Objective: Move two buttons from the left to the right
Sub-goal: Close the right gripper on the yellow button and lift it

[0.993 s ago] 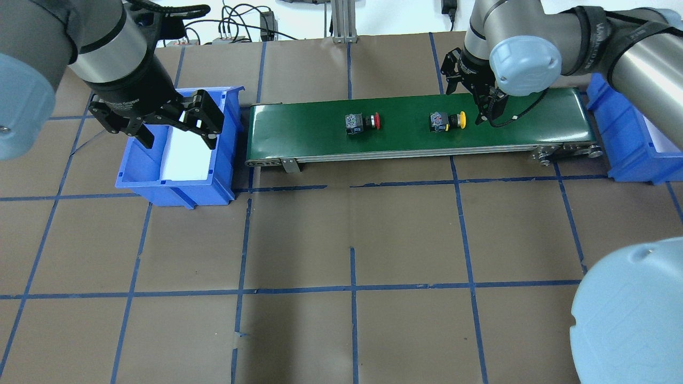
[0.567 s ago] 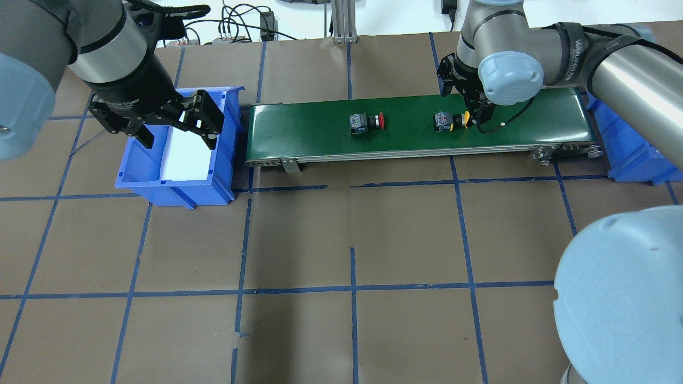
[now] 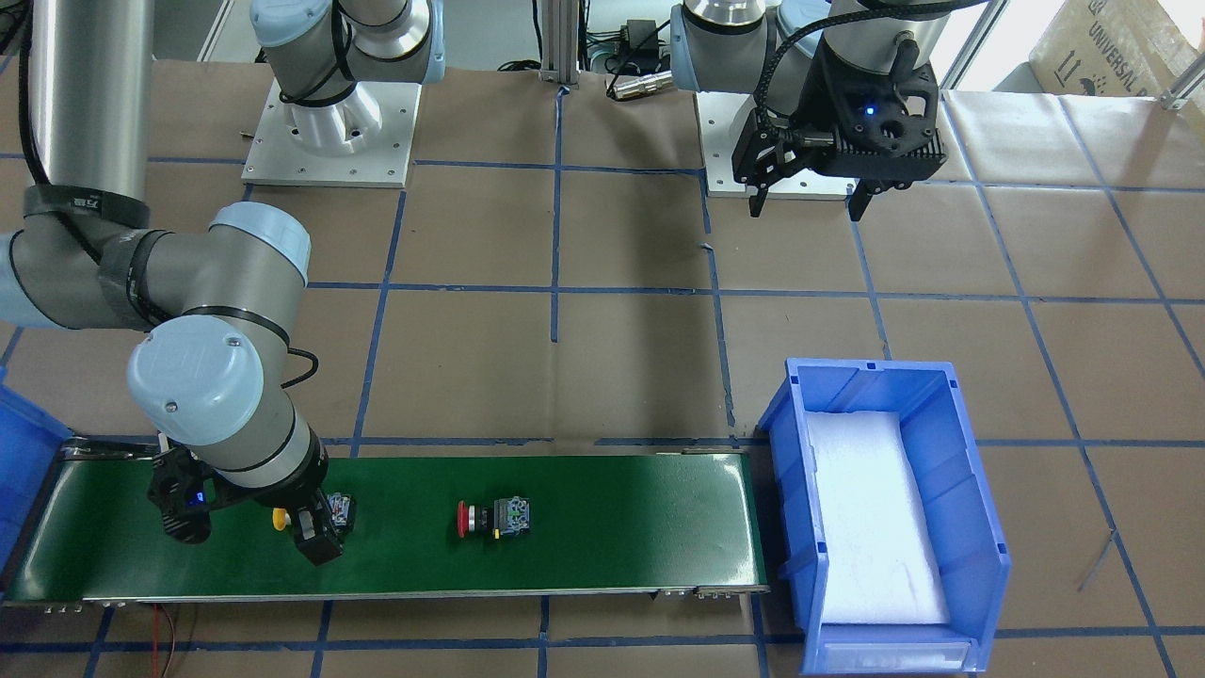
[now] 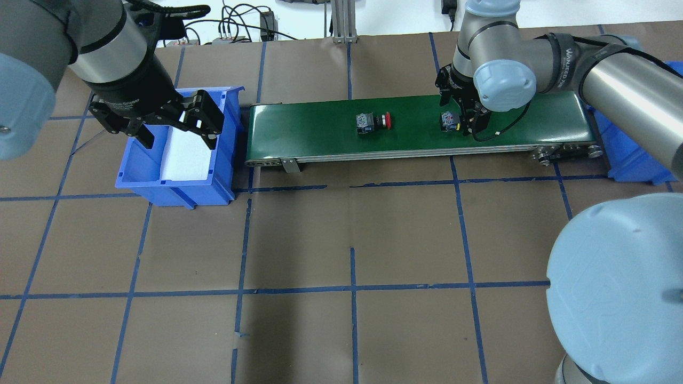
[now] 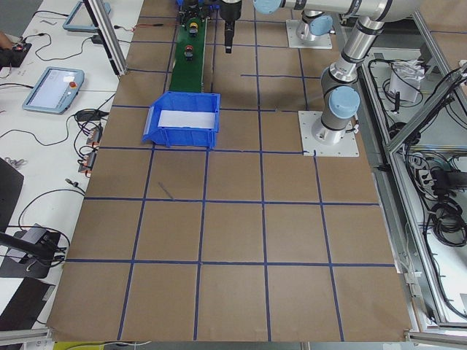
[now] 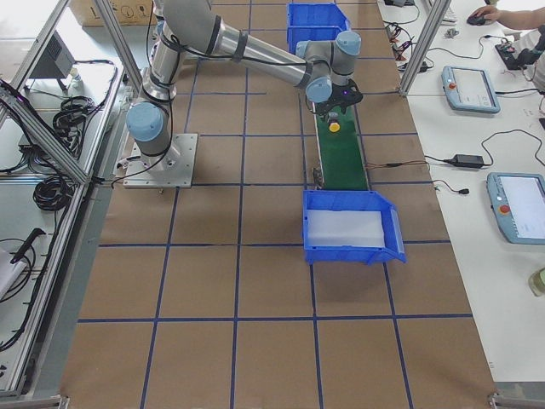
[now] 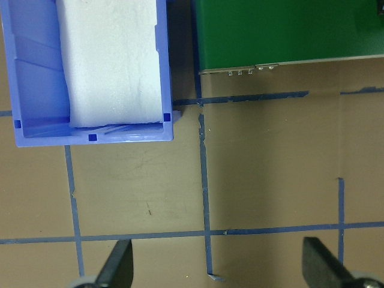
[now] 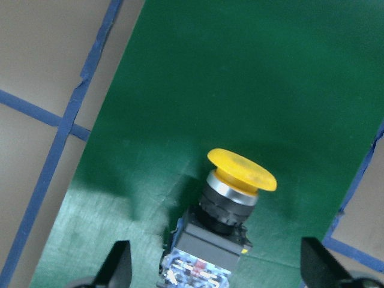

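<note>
Yellow-capped and red-capped, the two buttons lie on their sides on the green belt (image 4: 320, 133), well apart from each other. The yellow button (image 8: 231, 210) is toward the belt's right end, directly under the right claw (image 3: 249, 529). That claw's fingers (image 8: 117, 267) are spread wide on either side of the button and touch nothing. The red button (image 4: 373, 121) lies near the middle of the belt. The left claw (image 4: 179, 140) hangs spread and empty over bare table beside the blue bin (image 4: 176, 192) at the belt's left end.

Each button looks small, light and rigid, hard plastic with a metal collar, so it should not give under a squeeze and needs only modest force. The cap is smooth, domed and wider than the neck, so fingers closing there would likely slide off. The squarish black body behind the collar offers flat opposite sides and seems the best place to pinch. Lying on its round cap edge, the button may pivot if one finger lands first, so the claw should be centred. A second blue bin (image 4: 629, 154) at the right end looks like the goal.
</note>
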Action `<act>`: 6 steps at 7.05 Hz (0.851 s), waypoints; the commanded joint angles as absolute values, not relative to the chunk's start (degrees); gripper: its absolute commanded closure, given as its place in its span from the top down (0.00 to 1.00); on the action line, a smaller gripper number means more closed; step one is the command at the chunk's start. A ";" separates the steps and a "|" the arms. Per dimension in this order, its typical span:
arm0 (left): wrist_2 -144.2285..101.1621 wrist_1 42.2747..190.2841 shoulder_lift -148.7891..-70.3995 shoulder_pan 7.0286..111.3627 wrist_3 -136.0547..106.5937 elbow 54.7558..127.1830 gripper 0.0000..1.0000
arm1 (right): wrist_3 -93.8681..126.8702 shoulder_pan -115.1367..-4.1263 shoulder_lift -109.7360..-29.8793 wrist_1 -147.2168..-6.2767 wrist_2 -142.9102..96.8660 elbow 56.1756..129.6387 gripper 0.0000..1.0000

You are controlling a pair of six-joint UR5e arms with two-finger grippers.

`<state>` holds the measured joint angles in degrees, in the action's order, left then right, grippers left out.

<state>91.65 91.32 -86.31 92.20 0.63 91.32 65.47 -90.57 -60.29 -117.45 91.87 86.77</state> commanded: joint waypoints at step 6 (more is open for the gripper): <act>91.67 91.32 -86.31 92.20 0.70 91.32 1.00 | 65.57 -90.00 -59.06 -120.22 92.20 86.40 0.55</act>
<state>91.67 91.32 -86.31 92.17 0.67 91.32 65.46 -90.02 -59.08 -119.08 92.09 86.55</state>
